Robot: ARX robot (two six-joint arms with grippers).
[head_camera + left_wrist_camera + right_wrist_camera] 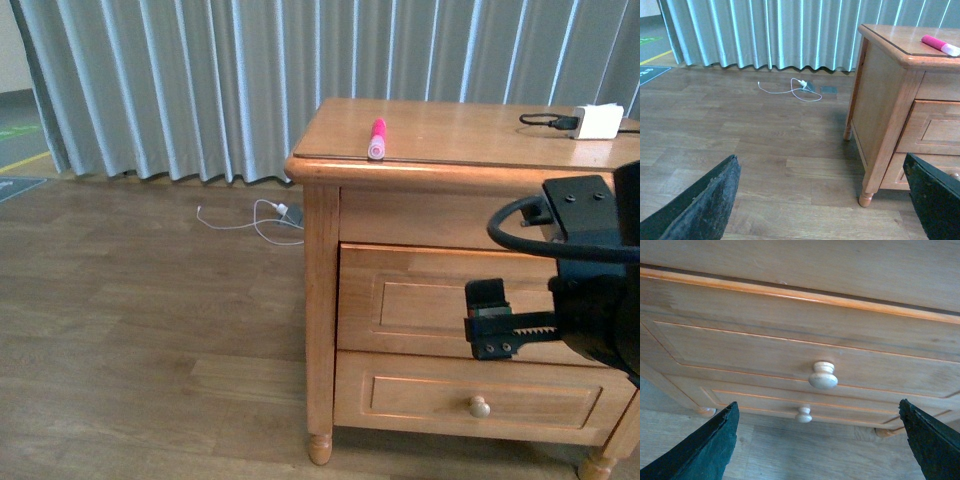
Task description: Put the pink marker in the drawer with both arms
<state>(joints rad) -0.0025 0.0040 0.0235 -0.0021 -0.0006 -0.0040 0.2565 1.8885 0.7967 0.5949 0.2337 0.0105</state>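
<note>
Pale pleated curtain (200,80) across the back, wood-plank floor (130,330) below, and the honey-brown nightstand (322,330) fills the right half of the front view. Two drawers in its face, and both sit shut: the upper drawer (410,300) and the lower drawer (420,395).

The right arm (600,300), bulky and black, hangs right in front of the upper drawer. The right fingers (705,450) are spread wide with nothing between them. Straight ahead of that gap sits the upper drawer's pale round knob (823,375), near but untouched. The lower knob (479,407) is further down from these fingers.

The left fingers (700,205) are also wide apart and empty, hovering over bare floor. The nightstand's side panel and leg stand ahead of them, off toward one finger.

On the tabletop (450,130), a white charger (598,121) with its black cable (545,121) rests toward the right side, above the right fingers.

And there's the pink marker (377,138): lying flat at the tabletop's front edge, pale cap end toward the robot, above the right fingers and off to their left, well apart. It's well apart from the left fingers too, up ahead of them.

A thin white cord (250,222) curls on the floor by the curtain, far from both sets of fingers.
</note>
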